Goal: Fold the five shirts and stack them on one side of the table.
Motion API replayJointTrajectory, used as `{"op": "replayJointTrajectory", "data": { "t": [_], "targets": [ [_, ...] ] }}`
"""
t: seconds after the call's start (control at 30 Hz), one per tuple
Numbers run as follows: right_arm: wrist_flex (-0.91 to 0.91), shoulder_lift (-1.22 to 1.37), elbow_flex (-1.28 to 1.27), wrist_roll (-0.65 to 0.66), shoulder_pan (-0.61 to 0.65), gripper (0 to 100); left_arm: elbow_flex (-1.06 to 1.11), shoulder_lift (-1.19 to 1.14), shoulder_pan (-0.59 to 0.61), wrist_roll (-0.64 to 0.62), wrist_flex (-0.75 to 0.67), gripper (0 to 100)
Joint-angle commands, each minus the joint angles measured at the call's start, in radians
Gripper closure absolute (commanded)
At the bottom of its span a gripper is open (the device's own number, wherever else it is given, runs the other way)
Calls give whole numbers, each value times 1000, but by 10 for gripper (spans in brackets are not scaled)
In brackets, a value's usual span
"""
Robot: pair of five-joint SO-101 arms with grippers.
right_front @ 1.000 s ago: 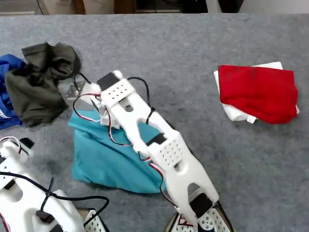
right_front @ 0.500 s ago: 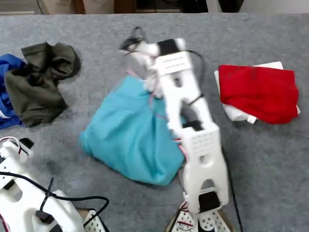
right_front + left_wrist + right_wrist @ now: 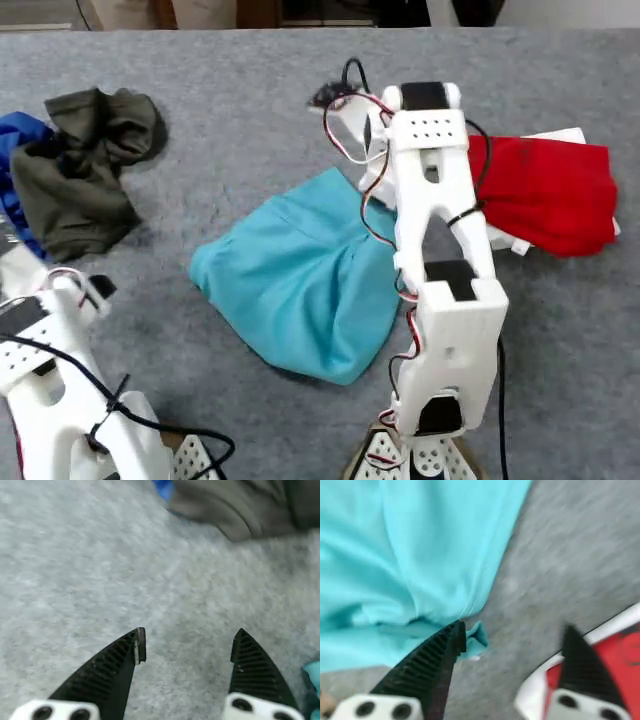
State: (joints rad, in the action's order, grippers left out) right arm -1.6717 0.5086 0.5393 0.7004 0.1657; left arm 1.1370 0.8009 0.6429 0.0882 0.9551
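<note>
A teal shirt lies loosely spread at the table's middle. My right gripper is open just above the cloth-covered table. It hangs between a corner of the teal shirt and the red shirt. In the high view the right arm reaches from the near edge to the gap beside the red shirt, which lies folded on a white shirt. My left gripper is open over bare table, short of a crumpled olive shirt and a blue shirt.
The olive shirt and blue shirt are heaped at the left edge. The left arm stands at the near left corner. Grey cloth covers the table, with free room at the back and near right.
My right arm swung right, dragging the teal shirt from left of centre toward the red stack, then let it go. The left arm shifted slightly forward.
</note>
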Motion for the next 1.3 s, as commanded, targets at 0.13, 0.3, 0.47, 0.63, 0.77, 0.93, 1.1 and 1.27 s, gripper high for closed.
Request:
{"op": "replayJointTrajectory", "data": {
  "t": [0.13, 0.3, 0.47, 0.63, 0.77, 0.93, 1.1, 1.27],
  "targets": [
    [282, 113, 94, -209, 117, 740, 178, 8, -123, -104, -247, 719],
    [299, 340, 286, -269, 136, 739, 164, 5, -78, -107, -233, 719],
    [221, 564, 562, -276, 134, 740, 164, 5, -78, -107, -233, 719],
    [141, 742, 852, -281, 137, 741, 164, 5, -78, -107, -233, 719],
    [75, 811, 980, -275, 137, 750, 164, 5, -78, -107, -233, 719],
    [54, 812, 989, -281, 130, 974, 164, 5, -78, -106, -233, 719],
    [15, 811, 1015, -310, 113, 996, 164, 5, -78, -106, -233, 719],
    [-95, 785, 1130, -322, 111, 995, 164, 5, -75, -106, -233, 719]
  ]
}}
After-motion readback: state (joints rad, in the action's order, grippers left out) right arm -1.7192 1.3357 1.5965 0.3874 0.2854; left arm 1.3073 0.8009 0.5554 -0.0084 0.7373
